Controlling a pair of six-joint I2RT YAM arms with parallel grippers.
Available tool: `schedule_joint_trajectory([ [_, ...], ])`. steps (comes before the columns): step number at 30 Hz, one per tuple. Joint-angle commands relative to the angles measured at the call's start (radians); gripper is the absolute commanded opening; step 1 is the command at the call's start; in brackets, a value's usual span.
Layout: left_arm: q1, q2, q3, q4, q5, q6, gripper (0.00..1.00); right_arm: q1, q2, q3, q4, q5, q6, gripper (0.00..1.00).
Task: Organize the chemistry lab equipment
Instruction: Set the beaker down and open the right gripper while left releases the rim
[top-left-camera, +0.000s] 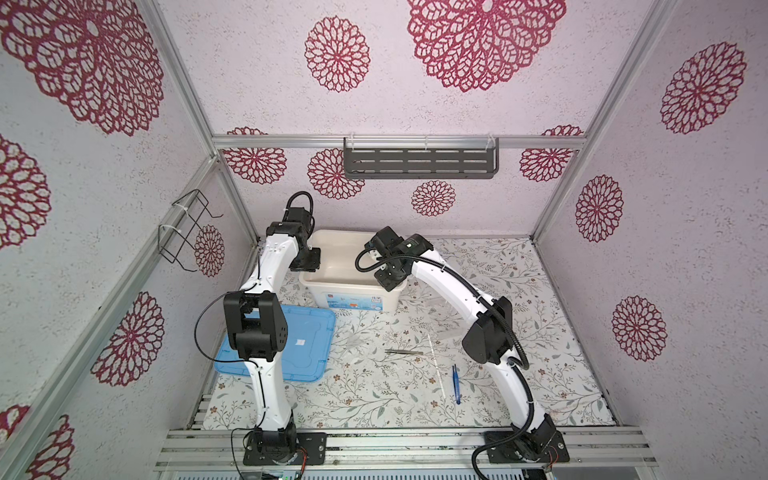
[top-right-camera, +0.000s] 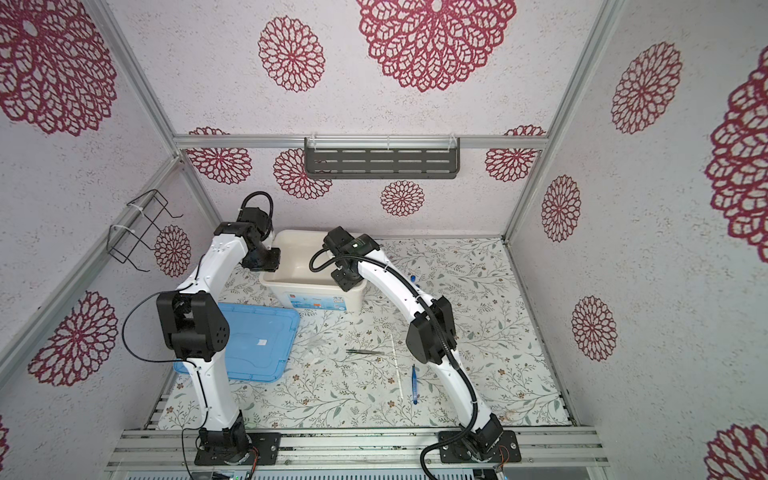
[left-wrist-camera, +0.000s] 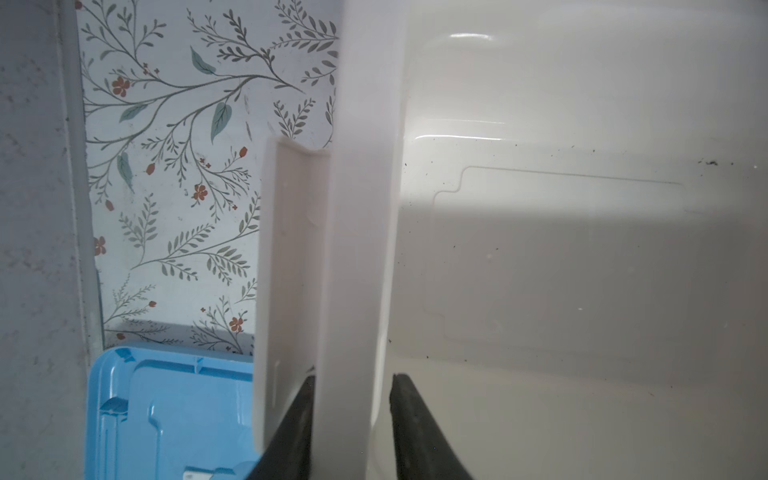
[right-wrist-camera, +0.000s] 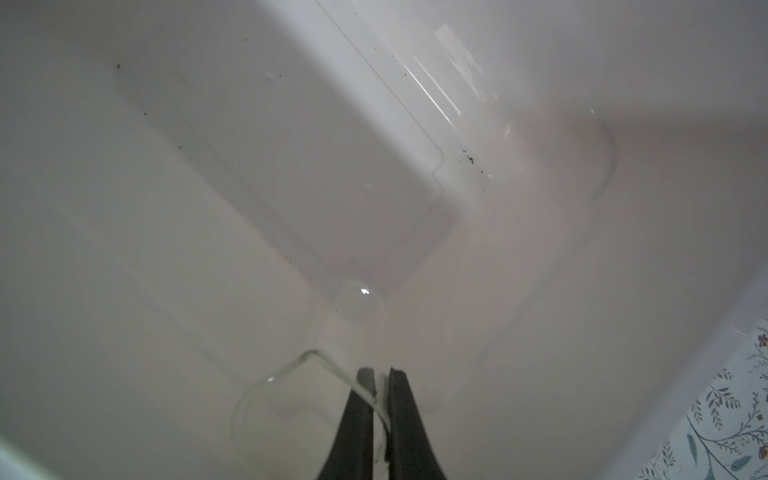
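Right gripper (right-wrist-camera: 380, 374), jaws narrow, pinches the rim of a clear glass vessel (right-wrist-camera: 332, 353). Its long axis points away from the jaws, into the white box (right-wrist-camera: 540, 249). Left gripper (left-wrist-camera: 354, 378) jaws straddle the box wall, grip unclear.

- In both top views the light is bright, soft and even, and shadows on the bench (top-left-camera: 540, 316) around the white box (top-left-camera: 353, 297) are faint.
- Far from the box, the wall (top-right-camera: 739, 166) pattern stretches toward the picture edges.
- Left wrist view: a bright band and glare streaks cross the inside of the box beside broad shade, and the box rim is blurred.
- Right wrist view: inside the box it is dim and grey, and the clear glassware (right-wrist-camera: 286, 399) shows only by thin glints.
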Motion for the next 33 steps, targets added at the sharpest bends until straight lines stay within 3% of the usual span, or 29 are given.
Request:
schedule_joint_trajectory([
  [1, -0.014, 0.029, 0.012, -0.007, -0.011, 0.075, 0.32, 0.015, -0.003, 0.009, -0.043, -0.043, -0.02, 0.0],
  [10, 0.0, 0.002, -0.042, 0.081, 0.082, 0.161, 0.34, 0.052, -0.007, -0.032, -0.061, -0.066, -0.055, 0.0],
  [21, -0.014, 0.031, -0.011, 0.142, 0.208, 0.161, 0.36, 0.057, 0.033, -0.037, -0.067, -0.074, -0.119, 0.0],
  [33, -0.058, 0.056, -0.001, 0.175, 0.178, 0.177, 0.39, 0.003, 0.041, -0.035, -0.099, -0.211, -0.165, 0.0],
])
